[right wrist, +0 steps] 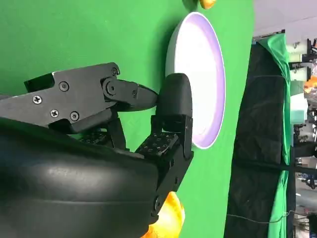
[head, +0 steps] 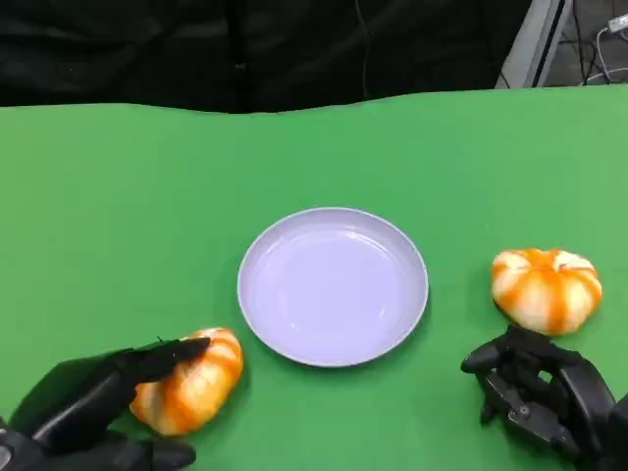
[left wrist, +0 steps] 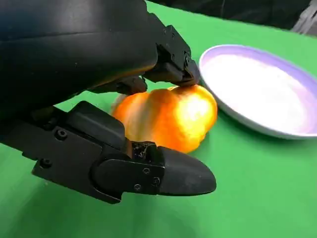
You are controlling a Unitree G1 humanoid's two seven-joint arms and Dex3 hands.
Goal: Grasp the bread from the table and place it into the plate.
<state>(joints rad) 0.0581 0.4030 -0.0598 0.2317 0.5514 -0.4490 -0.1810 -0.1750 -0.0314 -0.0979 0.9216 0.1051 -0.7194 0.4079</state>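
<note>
Bread (head: 188, 383), an orange-and-white striped bun, lies on the green tabletop (head: 118, 216) just beside the near-left rim of the lilac plate (head: 333, 286), which holds nothing. A second bun (head: 546, 287) of the same kind lies to the plate's right, apart from it. The left hand (head: 93, 407) brackets the near bun: one finger rests across its top, and in the left wrist view another finger (left wrist: 148, 173) lies low along its side, so the bun (left wrist: 168, 119) sits between them. Whether the fingers press firmly enough to count as a grip cannot be told; the bun still rests on the tabletop. The right hand (head: 540, 388) rests near the second bun without touching it, fingers curled in and holding nothing.

Judged step: securing the grasp before lifting. To do it well, the fingers should close evenly on opposite sides of the rounded body, low enough that it cannot squirt upward, and gently, since the bun looks soft. The lift need only clear the plate's raised rim (left wrist: 237, 116) before a short carry toward the plate's centre.
</note>
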